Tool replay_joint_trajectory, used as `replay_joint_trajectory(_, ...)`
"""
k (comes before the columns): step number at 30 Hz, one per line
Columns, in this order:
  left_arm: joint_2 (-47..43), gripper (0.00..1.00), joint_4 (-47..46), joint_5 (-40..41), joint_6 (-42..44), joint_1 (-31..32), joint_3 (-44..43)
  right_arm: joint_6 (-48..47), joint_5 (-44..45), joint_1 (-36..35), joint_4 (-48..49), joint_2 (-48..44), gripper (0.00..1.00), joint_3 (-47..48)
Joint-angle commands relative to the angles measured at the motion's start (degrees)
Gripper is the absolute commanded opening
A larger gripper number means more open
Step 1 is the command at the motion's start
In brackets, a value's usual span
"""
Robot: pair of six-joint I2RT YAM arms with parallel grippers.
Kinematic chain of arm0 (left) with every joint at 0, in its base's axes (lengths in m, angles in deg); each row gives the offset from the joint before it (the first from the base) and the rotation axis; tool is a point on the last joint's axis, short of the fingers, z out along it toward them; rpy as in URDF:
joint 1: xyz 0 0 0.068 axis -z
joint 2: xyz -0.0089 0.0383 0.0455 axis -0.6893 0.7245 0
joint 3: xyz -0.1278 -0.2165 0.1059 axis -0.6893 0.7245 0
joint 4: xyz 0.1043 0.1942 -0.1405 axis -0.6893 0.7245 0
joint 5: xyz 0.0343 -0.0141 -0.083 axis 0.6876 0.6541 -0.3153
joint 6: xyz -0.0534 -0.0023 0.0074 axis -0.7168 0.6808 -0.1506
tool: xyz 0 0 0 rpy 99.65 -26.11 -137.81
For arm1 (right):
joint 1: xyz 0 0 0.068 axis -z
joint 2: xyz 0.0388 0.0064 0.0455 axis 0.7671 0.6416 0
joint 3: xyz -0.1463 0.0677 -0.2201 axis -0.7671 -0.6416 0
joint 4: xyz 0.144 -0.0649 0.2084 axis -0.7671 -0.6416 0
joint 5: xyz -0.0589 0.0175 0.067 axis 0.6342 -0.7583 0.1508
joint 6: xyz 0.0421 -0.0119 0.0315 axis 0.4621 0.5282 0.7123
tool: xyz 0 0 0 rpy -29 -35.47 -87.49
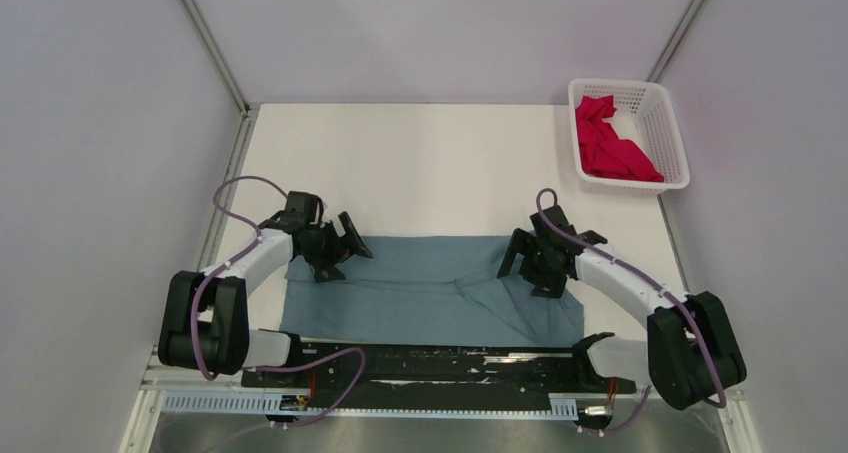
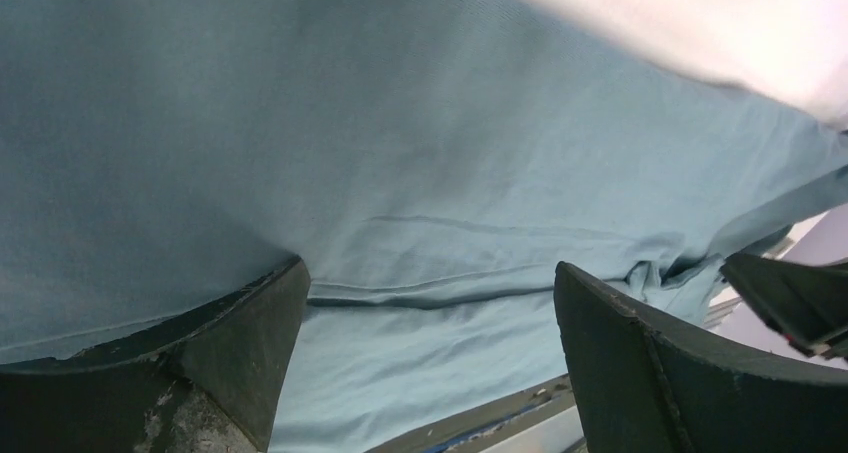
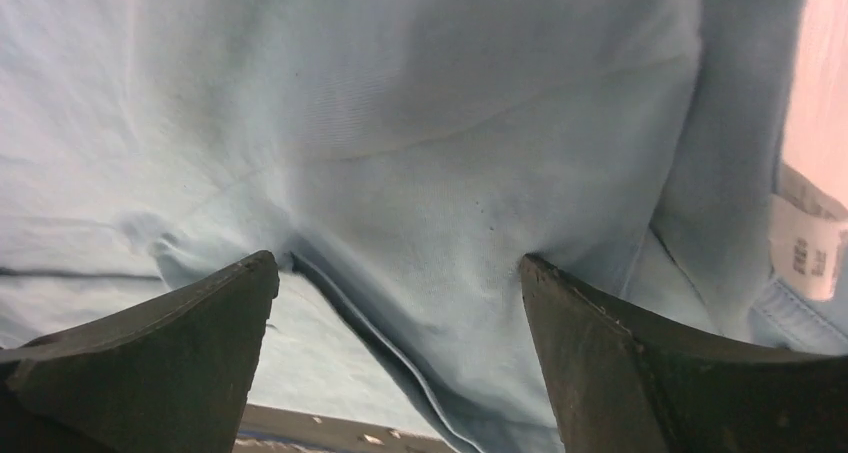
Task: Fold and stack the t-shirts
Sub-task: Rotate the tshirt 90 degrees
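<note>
Both my pincers stand wide apart and hold nothing. The left pincer (image 1: 342, 253) hangs over the left end of the blue-grey shirt (image 1: 430, 288), and the right pincer (image 1: 530, 263) hangs over its right end. Each wrist view shows only cloth lying loose between my fingers, with none of it pinched.

The shirt lies spread on the near part of the table (image 1: 420, 163), its long axis running left to right. I sit close to its far edge at both ends, so most of the cloth lies to the near side of me and between my two arms. It is not flat yet: a ridge runs slantwise just right of the middle, and a white label (image 3: 800, 253) shows beside my right fingers.

I judge the fold is only partly done. Any next grip would have to go straight down at these two ends, each arm taking its own.

The pink shirt (image 1: 612, 148) lies crumpled in the white basket (image 1: 672, 123) at the far right corner, well apart, nearer my right arm.
</note>
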Motion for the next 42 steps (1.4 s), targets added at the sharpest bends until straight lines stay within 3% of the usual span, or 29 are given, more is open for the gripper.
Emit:
replay_joint_trajectory(1, -0.31, 1.00, -4.50, -1.15, 1.40, 0.11, 1.01, -3.21, 1.38, 6.04, 18.08, 8.77, 1.00, 2.94)
replay_joint_trajectory(7, 0.62, 1.00, -5.47, -1.49, -0.22, 0.30, 1.06, -6.56, -5.52, 11.40, 26.65, 29.97, 1.00, 17.92)
replay_joint_trajectory(11, 0.85, 1.00, -5.64, -1.18, -3.54, 1.39, -0.81, -9.92, -2.01, 14.47, 26.87, 45.25, 1.00, 36.24)
replay_joint_trajectory(13, 0.56, 1.00, -7.01, -1.97, -5.46, 3.05, -2.00, -10.36, -5.32, 15.37, 26.92, 52.47, 1.00, 47.18)
replay_joint_trajectory(19, 3.03, 1.00, -12.33, -3.95, -10.11, 9.53, -4.83, -14.14, -16.98, 13.49, 20.23, 75.12, 1.00, 83.75)
replay_joint_trajectory(23, 7.63, 1.00, -15.43, -5.04, -12.53, 15.74, -7.10, -12.68, -18.53, 10.69, 20.37, 84.83, 1.00, 96.97)
replay_joint_trajectory(26, 10.87, 1.00, -17.40, -3.53, -14.61, 20.30, -8.63, -6.86, -17.40, 8.71, 26.16, 90.89, 1.00, 105.36)
replay_joint_trajectory(29, 14.63, 1.00, -19.80, -3.48, -16.91, 26.16, -10.19, -1.92, -15.41, 7.29, 35.78, 93.67, 1.00, 107.42)
replay_joint_trajectory(33, 16.06, 1.00, -22.74, -2.98, -16.95, 32.91, -13.45, -3.48, -13.28, 6.18, 36.71, 93.21, 1.00, 111.52)
replay_joint_trajectory(36, 14.72, 1.00, -21.54, -1.30, -14.23, 36.09, -16.19, -7.54, -13.35, 6.11, 36.71, 87.33, 1.00, 110.13)
replay_joint_trajectory(42, 4.93, 1.00, -9.69, 10.30, -10.94, 37.36, -18.30, -20.56, -10.28, 5.77, 30.25, 70.53, 1.00, 102.18)
